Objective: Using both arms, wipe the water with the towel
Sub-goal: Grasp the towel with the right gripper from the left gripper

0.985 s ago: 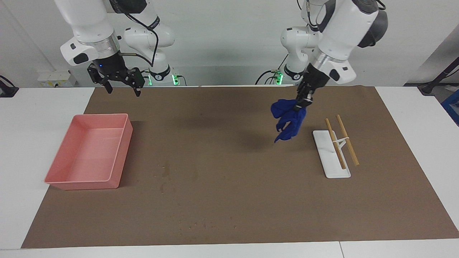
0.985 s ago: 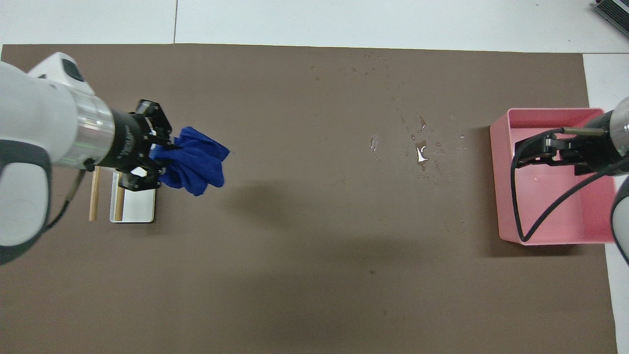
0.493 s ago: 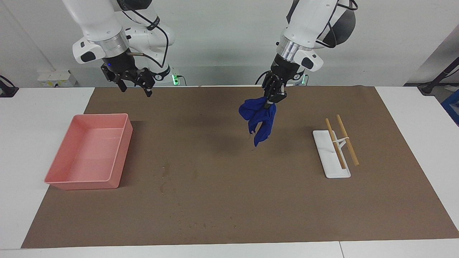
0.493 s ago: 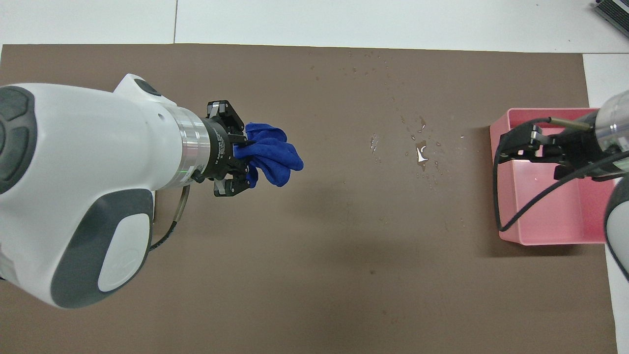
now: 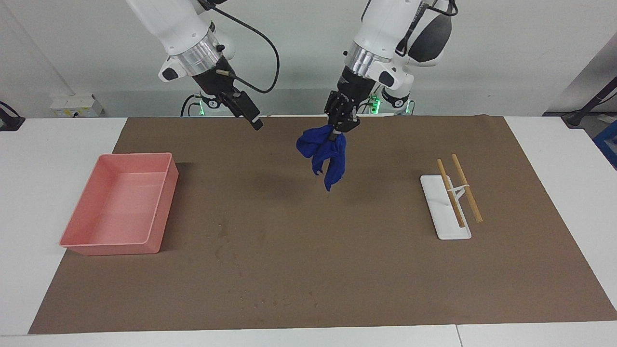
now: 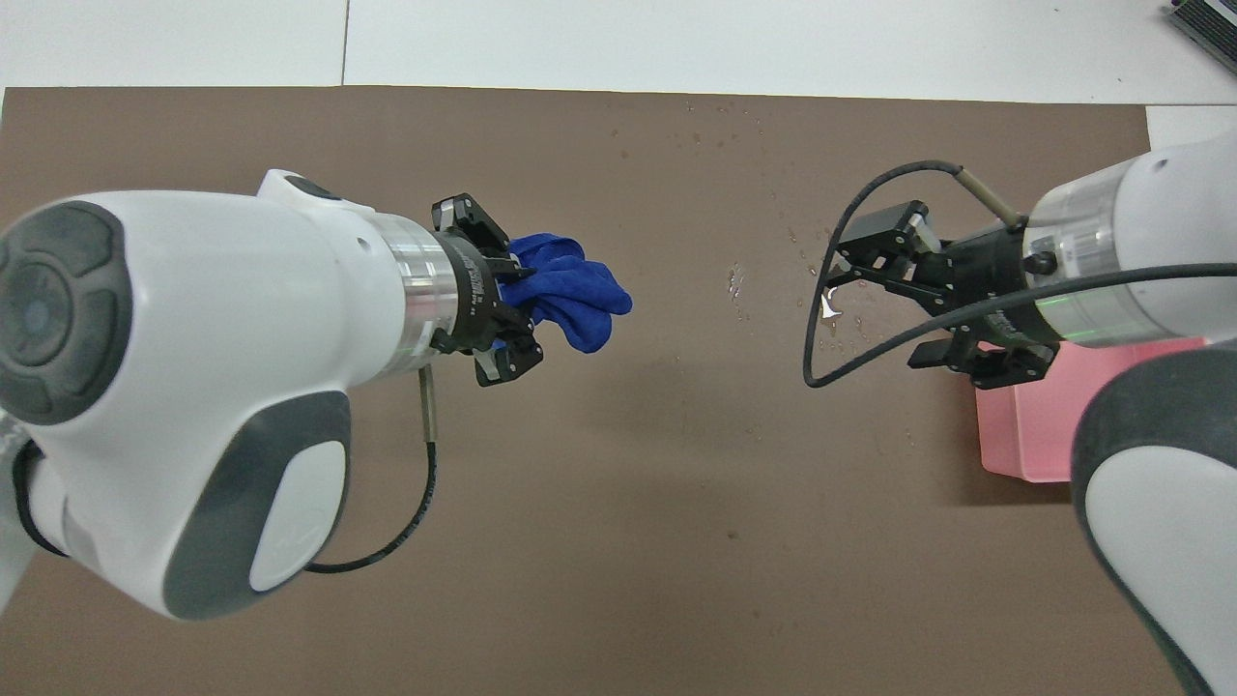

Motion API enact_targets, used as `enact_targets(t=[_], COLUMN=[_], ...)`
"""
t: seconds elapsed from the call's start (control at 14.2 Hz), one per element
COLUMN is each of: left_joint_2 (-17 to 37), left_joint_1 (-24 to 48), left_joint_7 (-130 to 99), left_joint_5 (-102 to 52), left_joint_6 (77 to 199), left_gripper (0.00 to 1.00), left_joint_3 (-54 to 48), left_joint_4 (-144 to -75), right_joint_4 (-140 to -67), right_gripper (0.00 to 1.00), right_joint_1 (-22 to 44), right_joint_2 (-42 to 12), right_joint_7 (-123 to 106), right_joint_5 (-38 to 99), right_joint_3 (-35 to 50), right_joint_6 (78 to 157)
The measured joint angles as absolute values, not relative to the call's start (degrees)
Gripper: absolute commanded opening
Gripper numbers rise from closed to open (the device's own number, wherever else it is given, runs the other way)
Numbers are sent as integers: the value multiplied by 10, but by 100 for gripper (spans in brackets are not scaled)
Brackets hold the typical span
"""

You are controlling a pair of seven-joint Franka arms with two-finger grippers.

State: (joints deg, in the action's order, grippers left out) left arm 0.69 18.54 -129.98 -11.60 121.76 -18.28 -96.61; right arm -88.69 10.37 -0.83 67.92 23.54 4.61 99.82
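Observation:
My left gripper (image 5: 340, 126) is shut on a crumpled blue towel (image 5: 325, 155) and holds it hanging in the air over the middle of the brown mat (image 5: 385, 270). In the overhead view this gripper (image 6: 510, 311) and the towel (image 6: 577, 298) are apart from the water. The water (image 6: 827, 302) is small damp specks and blotches on the mat, with more specks (image 5: 221, 231) farther from the robots. My right gripper (image 5: 254, 121) is open and empty in the air; from above it (image 6: 881, 311) is over the main water patch.
A pink bin (image 5: 120, 207) stands at the right arm's end of the mat, partly covered by the right arm from above (image 6: 1024, 435). A white tray (image 5: 436, 193) bearing two wooden sticks (image 5: 460, 189) lies at the left arm's end.
My left gripper carried the towel from beside the white tray to over the mat's middle. My right gripper swung from over the pink bin toward the middle, over the water.

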Motion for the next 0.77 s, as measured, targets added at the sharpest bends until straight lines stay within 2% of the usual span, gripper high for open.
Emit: enact_targets(t=[0.77], left_joint_2=[14], left_joint_1=[215], left_joint_7=[-1441], left_joint_5=[-69], left_joint_6=[1363], left_gripper=[0], left_joint_3=[-181], left_joint_4=[-968], right_joint_4=[-887], right_gripper=[99], right_joint_1=[108], right_joint_2=[-46], right_joint_7=[788], right_joint_5=[369], right_joint_3=[45], right_joint_6=[1029])
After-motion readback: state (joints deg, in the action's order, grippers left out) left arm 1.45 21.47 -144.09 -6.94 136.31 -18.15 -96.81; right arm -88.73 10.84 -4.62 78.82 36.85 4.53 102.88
